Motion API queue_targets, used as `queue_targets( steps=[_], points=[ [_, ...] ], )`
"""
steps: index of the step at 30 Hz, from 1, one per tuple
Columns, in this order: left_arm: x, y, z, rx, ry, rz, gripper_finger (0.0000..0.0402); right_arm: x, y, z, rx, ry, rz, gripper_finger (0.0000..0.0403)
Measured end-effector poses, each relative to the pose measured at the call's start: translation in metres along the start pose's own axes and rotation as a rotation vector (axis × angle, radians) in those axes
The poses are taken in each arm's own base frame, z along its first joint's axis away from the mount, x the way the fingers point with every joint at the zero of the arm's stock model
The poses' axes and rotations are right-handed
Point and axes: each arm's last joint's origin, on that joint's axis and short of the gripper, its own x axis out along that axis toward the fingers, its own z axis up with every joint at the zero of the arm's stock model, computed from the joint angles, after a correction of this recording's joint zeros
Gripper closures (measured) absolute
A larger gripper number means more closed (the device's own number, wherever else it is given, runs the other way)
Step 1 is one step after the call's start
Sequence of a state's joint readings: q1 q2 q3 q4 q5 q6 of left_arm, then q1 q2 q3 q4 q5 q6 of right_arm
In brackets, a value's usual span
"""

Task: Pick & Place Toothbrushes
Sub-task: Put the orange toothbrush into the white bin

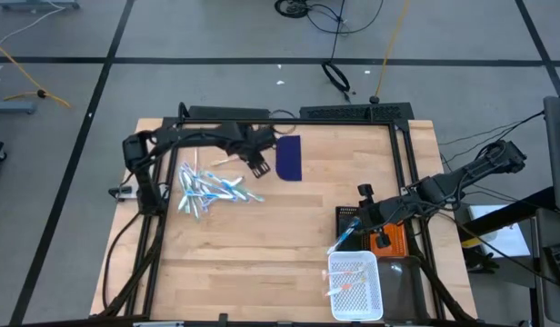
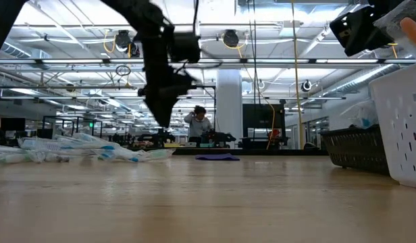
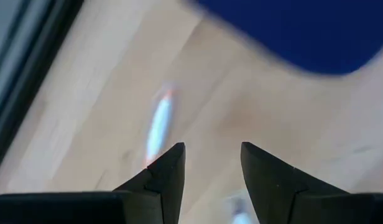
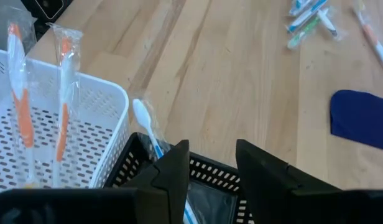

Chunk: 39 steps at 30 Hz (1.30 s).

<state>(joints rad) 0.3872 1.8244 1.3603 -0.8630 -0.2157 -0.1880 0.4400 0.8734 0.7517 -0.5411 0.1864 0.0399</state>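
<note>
Wooden table fills the foreground, with most toothbrushes heaped at its left, lying flat at mixed angles. Above a lone orange-tipped brush, the left gripper hovers with jaws apart; this looks like the reach, and descending and closing comes next. Farther right, the right gripper hovers empty, jaws part open, above a blue toothbrush in the black basket.
</note>
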Motion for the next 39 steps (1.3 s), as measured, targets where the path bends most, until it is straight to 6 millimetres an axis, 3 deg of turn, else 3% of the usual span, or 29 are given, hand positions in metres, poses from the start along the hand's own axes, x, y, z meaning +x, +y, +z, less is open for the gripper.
queue_targets(
  steps=[5, 10, 26, 29, 35, 39],
  points=[
    [0.023, 0.031, -0.013, -0.049, 0.104, -0.039, 0.0243, 0.000, 0.000, 0.001, 0.000, -0.007, 0.000, 0.0277],
    [0.039, 0.046, -0.029, -0.038, 0.175, -0.042, 0.0243, 0.000, 0.000, 0.004, -0.011, -0.036, 0.001, 0.0277],
    [0.067, 0.059, -0.054, -0.018, 0.204, -0.019, 0.0245, 0.000, 0.000, 0.008, -0.039, -0.080, 0.001, 0.0281],
    [0.068, 0.059, -0.055, -0.020, 0.204, -0.049, 0.0274, 0.000, 0.000, 0.008, -0.038, -0.080, 0.001, 0.0281],
    [0.068, 0.058, -0.055, -0.008, 0.206, -0.068, 0.0387, 0.000, 0.000, 0.008, -0.038, -0.079, 0.001, 0.0282],
    [0.068, 0.058, -0.054, -0.025, 0.190, -0.063, 0.0389, 0.000, 0.000, 0.008, -0.038, -0.079, 0.001, 0.0282]
  ],
)
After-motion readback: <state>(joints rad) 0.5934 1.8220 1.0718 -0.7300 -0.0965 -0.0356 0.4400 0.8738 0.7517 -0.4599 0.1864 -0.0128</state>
